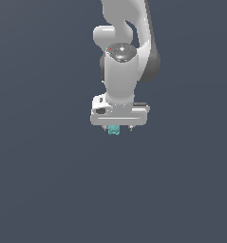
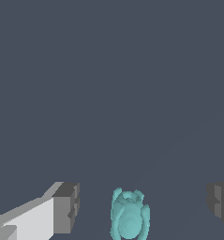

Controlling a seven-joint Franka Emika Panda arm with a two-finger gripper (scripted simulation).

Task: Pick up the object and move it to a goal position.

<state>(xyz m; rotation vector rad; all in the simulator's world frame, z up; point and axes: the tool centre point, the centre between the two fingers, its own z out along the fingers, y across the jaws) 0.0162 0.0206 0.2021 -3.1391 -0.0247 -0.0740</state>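
The object (image 1: 114, 129) is a tiny teal lumpy block directly under my white gripper (image 1: 118, 128) in the exterior view. In the wrist view the teal object (image 2: 130, 215) sits between my two grey fingertips (image 2: 66, 206), with clear gaps on both sides. The gripper (image 2: 141, 206) is open and touches nothing. The object is much narrower than the gap between the fingers. The object is partly hidden by the hand in the exterior view.
A plain dark grey-blue surface (image 1: 48, 180) fills both views. The white arm (image 1: 122, 52) rises above the hand. No goal marker shows.
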